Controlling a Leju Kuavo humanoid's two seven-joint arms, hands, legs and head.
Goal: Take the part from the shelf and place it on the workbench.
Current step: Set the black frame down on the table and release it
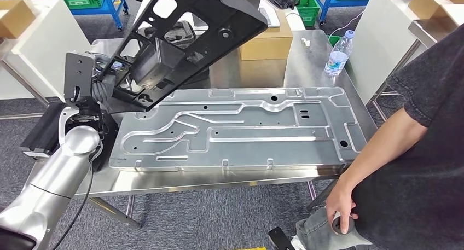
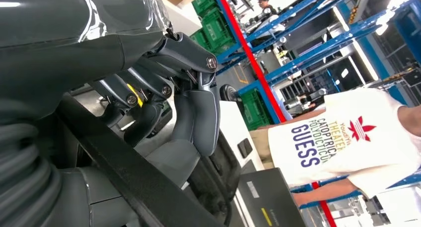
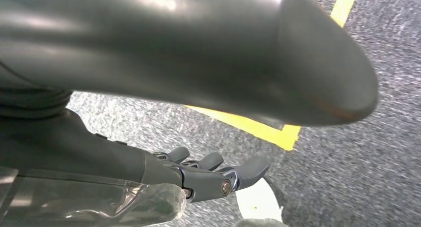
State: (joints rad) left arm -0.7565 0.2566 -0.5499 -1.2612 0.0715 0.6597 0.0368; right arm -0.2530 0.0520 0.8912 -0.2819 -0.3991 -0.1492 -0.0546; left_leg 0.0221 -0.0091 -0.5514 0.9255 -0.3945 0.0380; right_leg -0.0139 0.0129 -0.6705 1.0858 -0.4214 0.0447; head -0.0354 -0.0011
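Gripping the black part (image 1: 180,42) tilted over the counter's (image 1: 312,64) far-left corner, left hand (image 2: 164,98) should be lowering it level; right hand (image 3: 213,175) is hanging empty, fingers apart.

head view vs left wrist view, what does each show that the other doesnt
Head view alone: the steel workbench with a large stamped metal plate lying on it, a water bottle, a cardboard box, and a person in a dark shirt standing at the bench's right side.

Left wrist view alone: a person in a white printed shirt.

Both: the left hand gripping the black part; up close its fingers curl over a black bar of the part.
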